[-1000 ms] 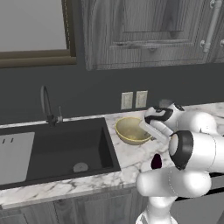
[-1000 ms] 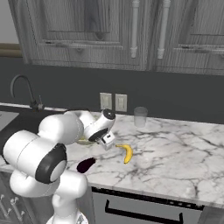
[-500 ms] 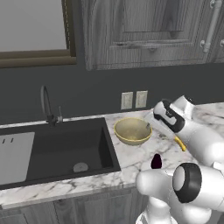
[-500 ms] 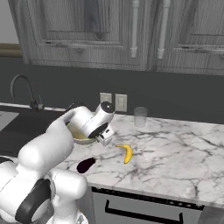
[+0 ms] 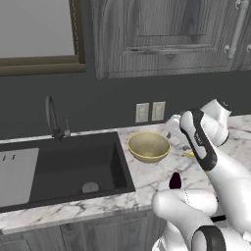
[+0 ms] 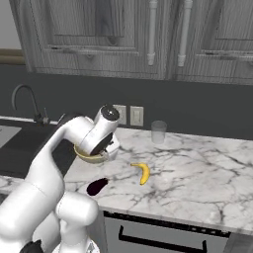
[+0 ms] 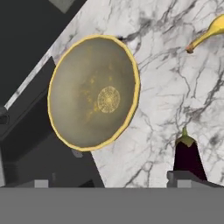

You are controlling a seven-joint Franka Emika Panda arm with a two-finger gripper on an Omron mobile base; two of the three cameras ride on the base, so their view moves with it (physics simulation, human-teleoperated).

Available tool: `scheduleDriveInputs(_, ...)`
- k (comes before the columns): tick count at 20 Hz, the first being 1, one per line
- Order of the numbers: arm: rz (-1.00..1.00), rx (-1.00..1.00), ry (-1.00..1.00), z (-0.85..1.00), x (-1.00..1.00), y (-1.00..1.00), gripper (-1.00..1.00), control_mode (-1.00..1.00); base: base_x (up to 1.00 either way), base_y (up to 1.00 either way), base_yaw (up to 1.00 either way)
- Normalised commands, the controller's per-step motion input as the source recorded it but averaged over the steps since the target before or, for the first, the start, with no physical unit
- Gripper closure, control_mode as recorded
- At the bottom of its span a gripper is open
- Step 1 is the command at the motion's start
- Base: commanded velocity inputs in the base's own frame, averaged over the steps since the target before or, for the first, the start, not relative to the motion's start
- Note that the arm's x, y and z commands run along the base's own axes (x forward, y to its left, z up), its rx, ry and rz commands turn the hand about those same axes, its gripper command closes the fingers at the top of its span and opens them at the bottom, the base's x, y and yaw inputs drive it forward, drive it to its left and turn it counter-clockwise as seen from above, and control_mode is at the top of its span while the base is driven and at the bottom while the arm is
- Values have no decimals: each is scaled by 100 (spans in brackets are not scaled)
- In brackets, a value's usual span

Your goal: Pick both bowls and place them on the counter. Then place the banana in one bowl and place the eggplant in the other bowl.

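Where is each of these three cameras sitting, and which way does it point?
Left base view: behind the arm to its left, facing forward and down at the sink, bowl and eggplant; the white arm rises at lower right.
Right base view: behind the arm to its right, facing the counter, banana and glass; the arm rises at lower left.
Hand view: on the hand, looking down at the bowl; the dark fingers show at the bottom, spread wide.
All three share the bowl and eggplant.

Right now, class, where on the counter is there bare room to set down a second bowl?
Bare marble lies right of the banana and in front of the glass. Crowded: bowl, eggplant and gripper cluster by the sink.
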Motion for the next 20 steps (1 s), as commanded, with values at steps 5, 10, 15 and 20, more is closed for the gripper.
scheduleDriveInputs(5,0,0,-4,32,-73,48,-100,-100,0,0,0)
scheduleDriveInputs(10,2,-5,-1,25,-70,63,-100,-100,0,0,0)
scheduleDriveInputs(15,7,-18,-7,14,-65,63,-100,-100,0,0,0)
scheduleDriveInputs(20,7,-15,-3,2,-56,59,-100,-100,0,0,0)
